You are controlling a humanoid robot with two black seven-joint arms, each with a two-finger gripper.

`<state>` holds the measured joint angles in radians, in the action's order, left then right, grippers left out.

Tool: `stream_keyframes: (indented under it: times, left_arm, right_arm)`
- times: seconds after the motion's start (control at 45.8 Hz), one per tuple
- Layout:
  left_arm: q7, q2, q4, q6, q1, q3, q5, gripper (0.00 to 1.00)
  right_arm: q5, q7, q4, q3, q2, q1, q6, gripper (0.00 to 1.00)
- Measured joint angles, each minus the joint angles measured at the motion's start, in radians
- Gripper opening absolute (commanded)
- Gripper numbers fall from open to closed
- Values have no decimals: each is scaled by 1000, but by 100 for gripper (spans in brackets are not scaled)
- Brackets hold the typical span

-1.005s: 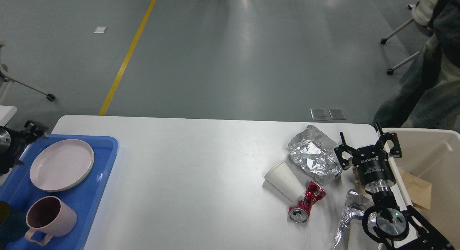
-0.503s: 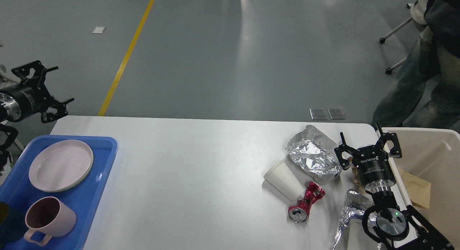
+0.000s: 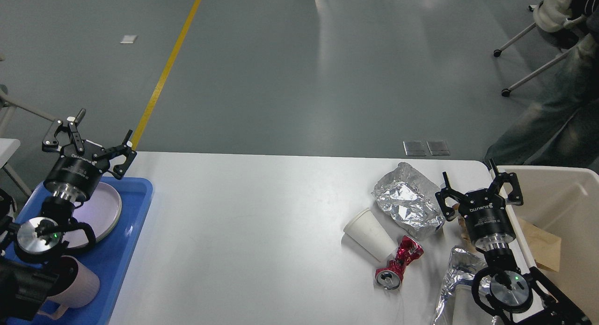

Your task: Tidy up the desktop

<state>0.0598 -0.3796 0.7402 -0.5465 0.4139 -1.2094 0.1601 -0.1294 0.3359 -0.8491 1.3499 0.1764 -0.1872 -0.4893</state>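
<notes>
Two black robot arms reach over a large white desktop (image 3: pixel 262 231) that fills the lower part of the head view, with grey floor beyond it. At the far left, a blue tray (image 3: pixel 124 250) sits on the desktop's left end, holding a pale pink plate (image 3: pixel 105 213) and, nearer the viewer, a pink mug (image 3: pixel 82 287). The left gripper (image 3: pixel 89 138) hovers above the tray's far edge, its two fingers spread wide apart and empty. The middle of the desktop is bare. Toward the right lies a cluster of litter: a white paper cup (image 3: pixel 369 234) on its side, a crushed red can (image 3: pixel 398 264) touching it, and a crumpled foil bag (image 3: pixel 407 201) just behind. The right gripper (image 3: pixel 477 187) sits beside the foil, fingers spread and holding nothing. Another crumpled foil piece (image 3: pixel 454 273) lies near the front edge. At the far right, a beige bin (image 3: pixel 561 184) stands against the desktop, with brown paper (image 3: pixel 543 245) inside.
</notes>
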Motion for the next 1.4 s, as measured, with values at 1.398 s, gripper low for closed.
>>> stream_keyframes:
  times: [1.398]
  left_arm:
    - [-11,179,75,-30,-118,-298,-288,96]
  right_arm:
    - [1,0,-1,0,0,0,0,100]
